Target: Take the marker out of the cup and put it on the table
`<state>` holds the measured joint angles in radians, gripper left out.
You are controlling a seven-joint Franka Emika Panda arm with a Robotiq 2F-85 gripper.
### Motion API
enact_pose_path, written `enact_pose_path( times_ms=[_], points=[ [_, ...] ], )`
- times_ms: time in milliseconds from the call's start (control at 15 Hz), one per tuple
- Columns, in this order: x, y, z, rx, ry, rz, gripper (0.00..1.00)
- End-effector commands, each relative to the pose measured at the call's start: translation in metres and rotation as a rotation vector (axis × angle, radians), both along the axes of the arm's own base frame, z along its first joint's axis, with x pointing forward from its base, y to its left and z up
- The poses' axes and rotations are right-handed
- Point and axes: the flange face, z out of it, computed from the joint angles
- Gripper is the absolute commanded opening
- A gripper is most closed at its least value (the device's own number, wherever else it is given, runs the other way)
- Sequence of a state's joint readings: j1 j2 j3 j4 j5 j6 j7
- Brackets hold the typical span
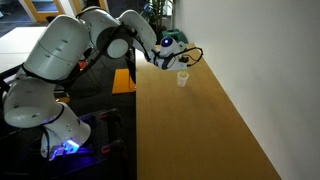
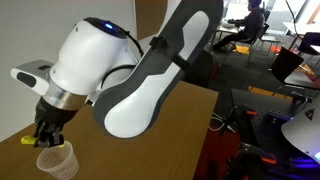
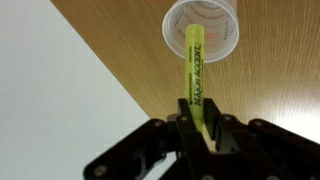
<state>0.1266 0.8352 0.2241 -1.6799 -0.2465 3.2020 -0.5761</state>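
Item: marker (image 3: 194, 65), clamped in claw (image 3: 197, 120), tip at cup (image 3: 172, 25) mouth; we should lift straight, lay it on table (image 3: 262, 85) beside cup.

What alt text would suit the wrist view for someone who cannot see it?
The gripper is shut on a yellow-green marker that reaches up to the mouth of a translucent cup on the wooden table. Whether the marker's tip is inside the cup is unclear; a white surface fills the left.
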Motion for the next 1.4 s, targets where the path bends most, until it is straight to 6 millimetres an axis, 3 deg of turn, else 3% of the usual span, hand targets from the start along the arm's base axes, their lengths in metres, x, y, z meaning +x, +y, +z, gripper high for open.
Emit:
enact_pose_path(
  times_ms=[0, 200, 467, 600, 933, 1333],
  points=[
    [-0.029, -0.020, 0.043, -0.020, -0.064, -0.044, 0.05],
    [-0.036, -0.051, 0.074, -0.062, -0.111, -0.152, 0.05],
    [-0.041, -0.093, 0.092, -0.156, -0.099, -0.290, 0.05],
    [-0.045, -0.107, 0.087, -0.191, -0.067, -0.340, 0.05],
    [-0.059, -0.117, 0.063, -0.223, 0.093, -0.406, 0.05],
    [-0.061, -0.142, 0.039, -0.210, 0.258, -0.502, 0.05]
  ],
)
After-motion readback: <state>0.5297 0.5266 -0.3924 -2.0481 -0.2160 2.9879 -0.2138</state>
